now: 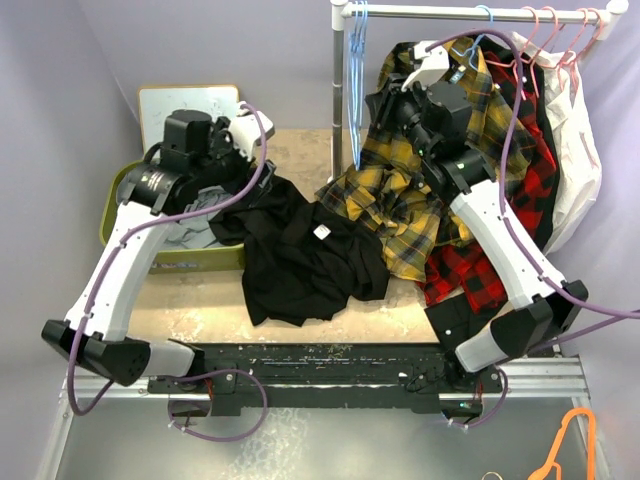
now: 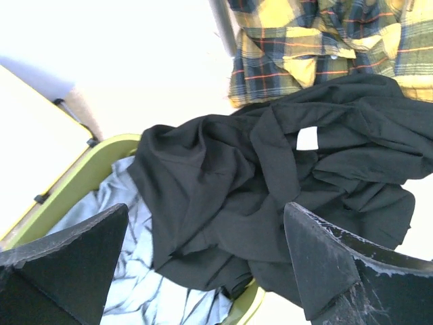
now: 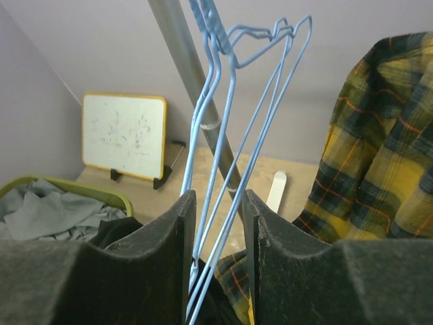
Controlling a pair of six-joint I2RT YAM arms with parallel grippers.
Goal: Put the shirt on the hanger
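Clock reference: top view, 12 o'clock pointing away from the arm bases.
Left gripper (image 2: 206, 211): fingers spread wide with nothing between them. It hovers above the shirt (image 2: 223, 156) where the fabric drapes over the rim of the bin (image 2: 101, 157).
Right gripper (image 3: 218, 198): fingers drawn close, with a narrow gap between them. The wires of the hanger (image 3: 233, 66) hang just beyond the fingertips.
Shirt: crumpled black heap at the centre of the table (image 1: 200, 312), white label (image 1: 322, 232) facing up. Its 10 o'clock part lies over the bin's 3 o'clock rim. Its 2 o'clock edge touches the yellow plaid shirt (image 1: 395, 200).
Hanger: light-blue wire, hooked on the left end of the rail (image 1: 450, 12), just beside the upright pole (image 3: 181, 47), at 12 o'clock of the shirt. Several blue wires bunch there; their count cannot be told.
Bin: green, at 9 o'clock on the table, holding grey cloth (image 2: 135, 284).
Yellow plaid shirt: drapes from rail height down onto the table, at 3 o'clock of the hanger.
Whiteboard (image 3: 125, 135): propped upright at 12 o'clock of the bin.
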